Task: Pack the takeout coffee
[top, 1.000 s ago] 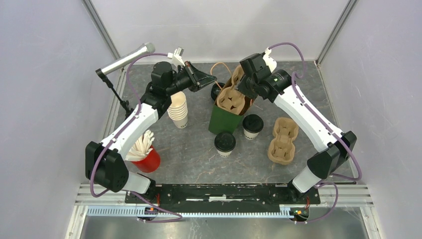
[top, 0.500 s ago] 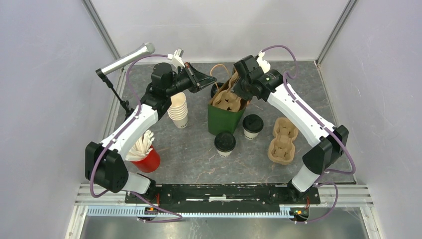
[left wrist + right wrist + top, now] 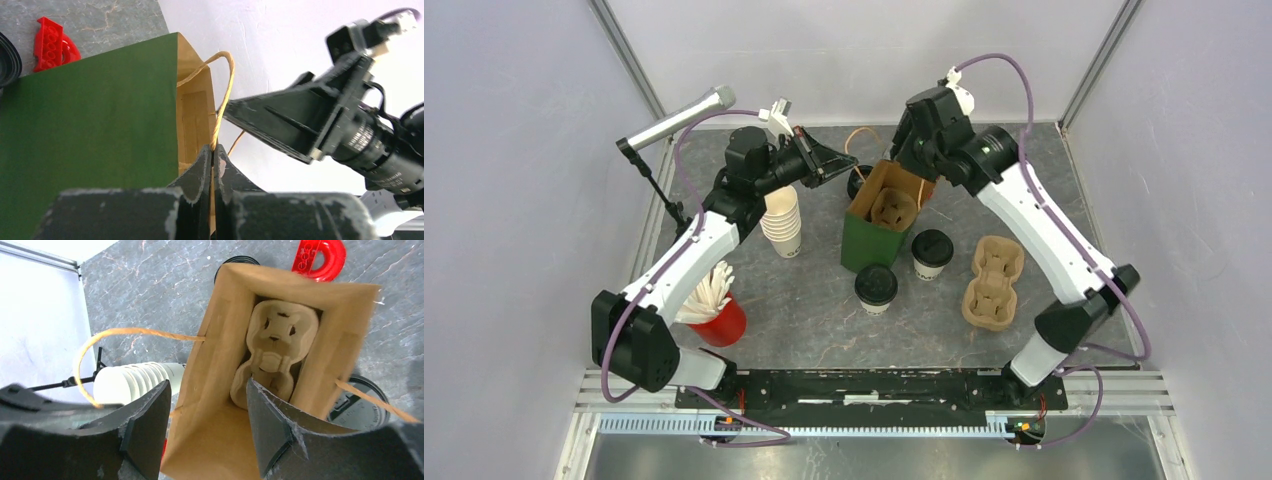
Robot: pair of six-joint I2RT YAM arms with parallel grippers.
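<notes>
Two takeout coffee cups, cream with black lids, stand on the table in front of the bag (image 3: pixel 876 287) (image 3: pixel 932 251). The green paper bag (image 3: pixel 864 240) stands open with a brown pulp cup carrier (image 3: pixel 892 208) lying inside it. My left gripper (image 3: pixel 850 160) is shut on the bag's twine handle (image 3: pixel 223 87), holding the mouth open at the left. My right gripper (image 3: pixel 207 385) hangs open just above the bag's mouth (image 3: pixel 220 440), with nothing between its fingers and the carrier (image 3: pixel 277 347) below it. One cup's lid (image 3: pixel 360 405) shows beside the bag.
A second pulp carrier (image 3: pixel 992 282) lies right of the cups. A stack of lidless cream cups (image 3: pixel 782 222) stands left of the bag, and a red cup of white sticks (image 3: pixel 719 320) sits nearer the front left. A microphone stand (image 3: pixel 674 118) and a red plastic piece (image 3: pixel 320 257) are at the back.
My right gripper has opened and let go of the carrier, which has dropped down into the bag; the right wrist has lifted back. The left gripper keeps its hold on the handle.
</notes>
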